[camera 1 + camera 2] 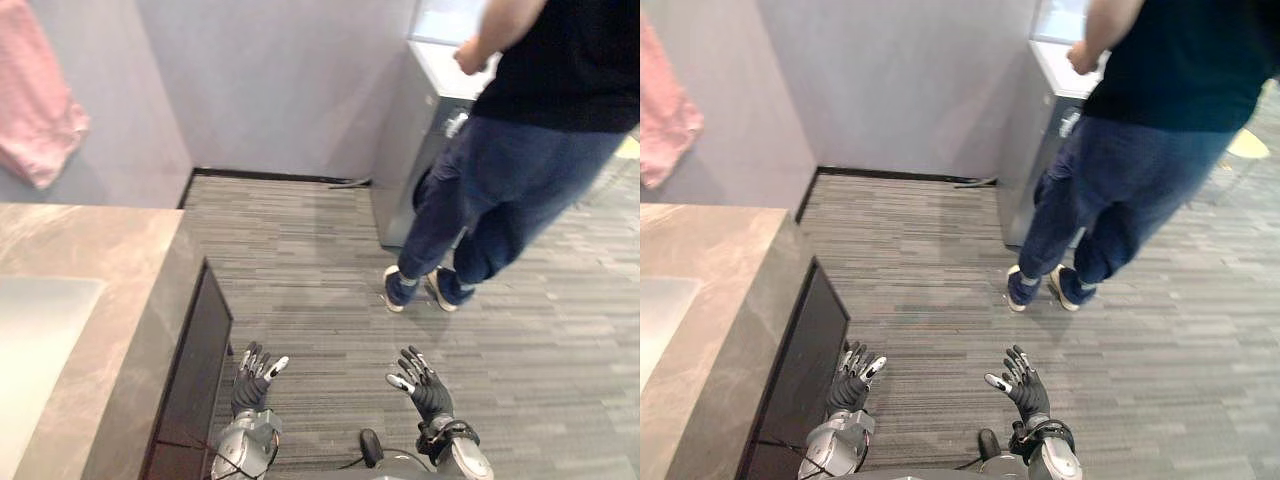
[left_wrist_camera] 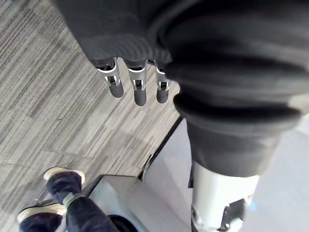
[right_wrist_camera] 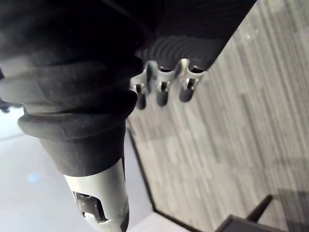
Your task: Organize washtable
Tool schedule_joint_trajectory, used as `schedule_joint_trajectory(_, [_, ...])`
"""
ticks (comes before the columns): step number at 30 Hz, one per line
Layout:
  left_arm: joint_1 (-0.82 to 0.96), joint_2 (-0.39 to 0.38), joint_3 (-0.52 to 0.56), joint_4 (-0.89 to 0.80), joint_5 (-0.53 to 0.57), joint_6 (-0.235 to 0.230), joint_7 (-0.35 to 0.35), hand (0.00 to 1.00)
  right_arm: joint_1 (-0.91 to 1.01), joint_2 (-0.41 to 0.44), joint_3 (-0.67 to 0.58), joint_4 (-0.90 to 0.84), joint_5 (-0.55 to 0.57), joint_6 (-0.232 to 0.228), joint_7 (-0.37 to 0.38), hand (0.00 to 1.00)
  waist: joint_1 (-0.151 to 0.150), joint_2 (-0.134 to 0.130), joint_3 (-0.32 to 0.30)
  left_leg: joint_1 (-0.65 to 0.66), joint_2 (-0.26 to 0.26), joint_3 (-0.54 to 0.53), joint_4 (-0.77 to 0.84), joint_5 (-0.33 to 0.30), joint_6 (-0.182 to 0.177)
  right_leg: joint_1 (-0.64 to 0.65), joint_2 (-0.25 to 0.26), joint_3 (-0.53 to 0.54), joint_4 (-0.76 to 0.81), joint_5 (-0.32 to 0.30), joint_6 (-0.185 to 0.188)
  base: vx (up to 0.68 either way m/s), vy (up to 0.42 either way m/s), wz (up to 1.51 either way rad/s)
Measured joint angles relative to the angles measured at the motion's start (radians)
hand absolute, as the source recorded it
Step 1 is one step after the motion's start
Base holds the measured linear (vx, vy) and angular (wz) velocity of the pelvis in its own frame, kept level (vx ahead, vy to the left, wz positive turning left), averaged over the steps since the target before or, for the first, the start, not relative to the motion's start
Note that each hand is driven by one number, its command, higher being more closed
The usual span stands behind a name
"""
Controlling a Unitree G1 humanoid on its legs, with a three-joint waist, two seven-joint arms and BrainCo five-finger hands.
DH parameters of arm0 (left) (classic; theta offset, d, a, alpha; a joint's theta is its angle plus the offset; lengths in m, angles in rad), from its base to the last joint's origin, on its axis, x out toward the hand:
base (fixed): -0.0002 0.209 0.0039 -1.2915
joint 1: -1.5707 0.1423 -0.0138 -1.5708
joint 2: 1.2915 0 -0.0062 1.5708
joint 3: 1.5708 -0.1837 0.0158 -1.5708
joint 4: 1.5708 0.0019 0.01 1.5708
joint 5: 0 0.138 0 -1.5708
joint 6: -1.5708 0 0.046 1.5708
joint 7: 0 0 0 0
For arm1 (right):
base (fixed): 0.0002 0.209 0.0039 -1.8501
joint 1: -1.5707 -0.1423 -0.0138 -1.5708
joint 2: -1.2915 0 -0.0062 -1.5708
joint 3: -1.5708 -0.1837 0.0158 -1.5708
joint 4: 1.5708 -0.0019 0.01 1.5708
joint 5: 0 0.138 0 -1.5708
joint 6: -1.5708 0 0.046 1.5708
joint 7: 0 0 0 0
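Note:
The washtable with a brown marbled top stands at the left, and its pale basin shows at the left edge. My left hand hangs low over the carpet beside the table's dark front, fingers straight and empty. My right hand is held out level with it, further right, also open and holding nothing. In the left wrist view my fingers point out over the floor. In the right wrist view my fingers do the same.
A pink towel hangs on the wall at the upper left. A person in a dark top and jeans stands at the back right by a grey washing machine. Striped grey carpet lies ahead of my hands.

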Motion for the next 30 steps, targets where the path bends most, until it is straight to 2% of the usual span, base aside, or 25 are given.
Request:
schedule_joint_trajectory(3, [0.0, 0.001, -0.037, 0.0, 0.003, 0.004, -0.003, 0.0, 0.018, -0.001, -0.003, 0.001, -0.004, 0.0, 0.0, 0.0, -0.022, -0.001, -0.001, 0.008, -0.011, 0.073, -0.006, -0.002, 0.002, -0.027, 0.007, 0.037, -0.018, 0.039, 0.0, -0.01, 0.027, -0.77])
schedule_joint_trajectory(6, [-0.009, 0.002, -0.057, 0.0, 0.012, 0.017, -0.004, 0.0, 0.022, -0.003, -0.006, 0.001, -0.026, 0.0, 0.0, 0.0, -0.025, 0.0, 0.001, 0.011, -0.016, 0.155, -0.018, -0.012, 0.012, -0.069, 0.023, 0.09, -0.019, 0.08, -0.005, -0.03, 0.022, -0.93])
schedule_joint_trajectory(9, [-0.019, 0.005, -0.064, 0.002, 0.04, 0.027, -0.004, 0.0, 0.041, 0.003, -0.008, -0.02, -0.038, 0.0, -0.002, 0.0, -0.045, -0.005, 0.015, 0.014, -0.006, 0.271, 0.0, -0.038, 0.024, -0.102, 0.058, 0.107, -0.038, 0.172, -0.033, -0.07, 0.016, -1.1])
schedule_joint_trajectory(10, [-0.026, 0.016, -0.066, 0.0, 0.044, 0.031, -0.005, 0.0, 0.053, 0.009, -0.008, -0.054, -0.038, 0.001, -0.002, 0.0, -0.04, 0.005, 0.026, 0.007, 0.015, 0.345, 0.038, -0.055, 0.026, -0.106, 0.064, 0.03, -0.054, 0.116, -0.161, -0.06, 0.003, -1.42])
schedule_joint_trajectory(11, [-0.037, 0.022, -0.06, 0.007, 0.044, 0.04, -0.004, 0.0, 0.055, 0.013, -0.01, -0.079, -0.038, 0.002, -0.004, 0.0, -0.041, 0.009, 0.034, 0.003, 0.043, 0.419, 0.073, -0.059, 0.033, -0.138, 0.051, -0.173, -0.018, 0.026, -0.25, -0.05, 0.008, -1.5])
schedule_joint_trajectory(12, [-0.042, 0.021, -0.057, 0.006, 0.044, 0.041, -0.002, 0.0, 0.055, 0.011, -0.01, -0.091, -0.038, 0.001, -0.004, 0.0, -0.04, 0.022, 0.042, 0.006, 0.059, 0.454, 0.077, -0.06, 0.036, -0.17, 0.034, -0.302, 0.038, 0.003, -0.241, -0.03, 0.032, -1.41])
schedule_joint_trajectory(13, [-0.056, 0.021, -0.055, 0.005, 0.041, 0.041, 0.005, 0.0, 0.051, 0.013, -0.01, -0.106, -0.039, 0.001, -0.007, 0.0, -0.041, 0.037, 0.049, 0.024, 0.077, 0.519, 0.059, -0.061, 0.037, -0.217, -0.017, -0.545, 0.207, -0.033, -0.239, 0.01, 0.048, -1.32])
schedule_joint_trajectory(14, [-0.071, 0.02, -0.055, 0.004, 0.041, 0.041, 0.013, 0.0, 0.049, 0.014, -0.01, -0.112, -0.039, 0.001, -0.01, 0.0, -0.044, 0.045, 0.053, 0.065, 0.077, 0.578, 0.024, -0.061, 0.037, -0.226, -0.075, -0.735, 0.405, -0.115, -0.253, 0.06, 0.046, -1.24])
schedule_joint_trajectory(15, [-0.073, 0.02, -0.055, 0.003, 0.04, 0.04, 0.02, 0.0, 0.048, 0.013, -0.009, -0.112, -0.039, 0.001, -0.011, 0.0, -0.043, 0.044, 0.052, 0.09, 0.07, 0.604, 0.009, -0.06, 0.036, -0.218, -0.101, -0.806, 0.495, -0.163, -0.263, 0.16, 0.029, -1.44])
schedule_joint_trajectory(16, [-0.068, 0.02, -0.05, 0.002, 0.032, 0.038, 0.028, 0.0, 0.038, 0.013, -0.009, -0.11, -0.039, 0.001, -0.013, 0.0, -0.043, 0.034, 0.045, 0.13, 0.049, 0.647, 0.008, -0.06, 0.036, -0.183, -0.134, -0.913, 0.625, -0.215, -0.31, 0.18, 0.005, -1.65])
schedule_joint_trajectory(17, [-0.063, 0.015, -0.042, 0.005, 0.025, 0.038, 0.038, 0.0, 0.028, 0.007, -0.005, -0.107, -0.039, 0.0, -0.015, 0.0, -0.039, 0.022, 0.031, 0.144, 0.03, 0.676, 0.029, -0.059, 0.034, -0.146, -0.138, -1.005, 0.594, -0.233, -0.338, 0.23, -0.046, -2.22])
schedule_joint_trajectory(18, [-0.063, 0.002, -0.027, 0.007, 0.009, 0.039, 0.049, 0.0, -0.002, -0.004, -0.001, -0.101, -0.038, 0.0, -0.016, 0.0, -0.038, 0.027, 0.023, 0.137, 0.052, 0.707, 0.089, -0.052, 0.02, -0.112, -0.131, -1.068, 0.531, -0.241, -0.357, 0.22, -0.091, -2.24])
schedule_joint_trajectory(19, [-0.081, 0.004, -0.023, 0.016, -0.011, 0.038, 0.056, 0.0, -0.031, -0.003, -0.001, -0.098, -0.038, -0.002, -0.014, 0.0, -0.04, 0.021, 0.023, 0.088, 0.077, 0.739, 0.19, -0.06, -0.01, -0.082, -0.104, -1.073, 0.408, -0.232, -0.331, 0.19, -0.102, -1.83])
schedule_joint_trajectory(20, [-0.099, 0.01, -0.023, 0.023, -0.017, 0.038, 0.06, 0.0, -0.046, -0.002, -0.007, -0.081, -0.038, -0.003, -0.015, 0.0, -0.04, 0.019, 0.024, 0.076, 0.072, 0.748, 0.158, -0.071, -0.017, -0.077, -0.093, -1.044, 0.354, -0.203, -0.286, 0.06, -0.093, -1.41])
schedule_joint_trajectory(21, [-0.123, 0.007, -0.027, 0.029, -0.019, 0.038, 0.062, 0.0, -0.061, -0.018, -0.012, -0.04, -0.037, -0.002, -0.015, 0.0, -0.043, 0.018, 0.025, 0.063, 0.084, 0.777, 0.039, -0.063, -0.02, -0.059, -0.063, -0.989, 0.26, -0.152, -0.255, -0.05, -0.1, -1.35])
schedule_joint_trajectory(22, [-0.127, -0.011, -0.026, 0.04, -0.018, 0.033, 0.06, 0.0, -0.071, -0.041, 0.001, -0.018, -0.038, 0.002, -0.002, 0.0, -0.031, 0.031, 0.026, 0.083, 0.104, 0.812, 0.006, 0.026, -0.043, -0.036, -0.027, -0.934, 0.211, -0.114, -0.234, -0.06, -0.082, -1.37])
schedule_joint_trajectory(23, [-0.127, -0.016, -0.026, 0.051, -0.018, 0.031, 0.062, 0.0, -0.068, -0.057, 0.011, -0.018, -0.039, 0.004, 0.006, 0.0, -0.024, 0.043, 0.023, 0.096, 0.112, 0.84, 0.023, 0.028, -0.044, -0.022, -0.013, -0.918, 0.184, -0.101, -0.217, 0.05, -0.026, -1.21])
schedule_joint_trajectory(24, [-0.126, -0.013, -0.024, 0.072, -0.018, 0.031, 0.064, 0.0, -0.063, -0.062, 0.038, -0.019, -0.044, 0.003, 0.019, 0.0, -0.041, 0.044, 0.021, 0.106, 0.134, 0.865, 0.086, 0.026, -0.041, 0.002, 0.0, -0.892, 0.147, -0.079, -0.21, 0.07, 0.05, -0.84])
schedule_joint_trajectory(28, [-0.103, -0.011, -0.028, 0.093, -0.015, 0.032, 0.047, 0.0, -0.012, -0.063, 0.07, -0.026, -0.094, 0.004, 0.049, 0.0, -0.054, 0.057, 0.03, 0.115, 0.2, 0.906, 0.268, 0.029, -0.04, 0.035, 0.036, -0.808, 0.074, -0.042, -0.198, 0.06, 0.086, -0.66])
schedule_joint_trajectory(30, [-0.1, -0.01, -0.024, 0.114, -0.015, 0.037, 0.036, 0.0, 0.004, -0.065, 0.062, -0.041, -0.119, 0.006, 0.046, 0.0, -0.065, 0.055, 0.035, 0.106, 0.246, 0.883, 0.413, 0.073, -0.031, 0.055, 0.034, -0.779, 0.059, -0.038, -0.193, 0.04, 0.1, -0.47])
